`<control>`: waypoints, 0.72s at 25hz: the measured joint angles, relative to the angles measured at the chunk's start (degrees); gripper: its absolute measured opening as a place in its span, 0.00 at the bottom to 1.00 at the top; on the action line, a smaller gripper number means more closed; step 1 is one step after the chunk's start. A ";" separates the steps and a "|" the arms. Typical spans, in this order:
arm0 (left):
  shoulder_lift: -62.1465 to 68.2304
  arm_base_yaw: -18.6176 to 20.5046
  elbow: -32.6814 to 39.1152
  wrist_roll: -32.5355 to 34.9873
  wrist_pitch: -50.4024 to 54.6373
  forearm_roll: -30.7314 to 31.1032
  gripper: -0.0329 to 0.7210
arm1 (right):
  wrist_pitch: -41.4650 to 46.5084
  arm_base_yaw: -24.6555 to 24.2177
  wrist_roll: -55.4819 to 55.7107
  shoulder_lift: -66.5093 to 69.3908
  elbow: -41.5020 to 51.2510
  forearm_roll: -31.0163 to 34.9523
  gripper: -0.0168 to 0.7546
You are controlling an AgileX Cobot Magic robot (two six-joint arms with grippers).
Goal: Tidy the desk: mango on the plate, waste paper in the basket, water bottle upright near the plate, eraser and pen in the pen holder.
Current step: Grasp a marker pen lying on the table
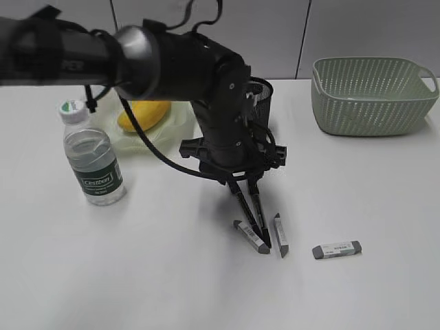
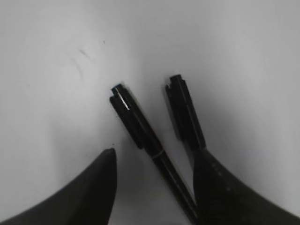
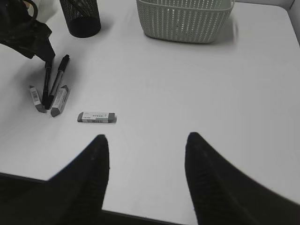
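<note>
— What is standing on the white desk (image 1: pixel 172 289)?
— A water bottle (image 1: pixel 93 155), the plate (image 1: pixel 180 126), pen holder (image 1: pixel 264 95), basket (image 1: pixel 372 95). Also three erasers (image 1: pixel 337 249) and two pens (image 3: pixel 57 79) are lying there.

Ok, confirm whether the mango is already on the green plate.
Yes, the exterior view shows the mango resting inside the pale green plate, behind the left arm.

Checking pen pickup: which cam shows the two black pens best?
Left wrist view: both pens fill the frame between the open left gripper fingers. The exterior view shows them partly behind the arm; the right wrist view shows them small, beside the erasers.
</note>
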 joint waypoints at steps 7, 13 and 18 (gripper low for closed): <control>4.80 0.00 -5.58 -10.54 2.39 4.25 0.53 | 0.00 0.00 0.05 0.00 0.00 0.00 0.57; 6.46 0.13 -5.80 -13.74 2.46 4.93 0.53 | 0.00 0.00 0.05 0.00 0.00 0.00 0.57; 7.50 0.18 -6.00 -13.96 2.20 5.01 0.52 | -0.04 0.00 0.00 0.00 0.00 0.00 0.56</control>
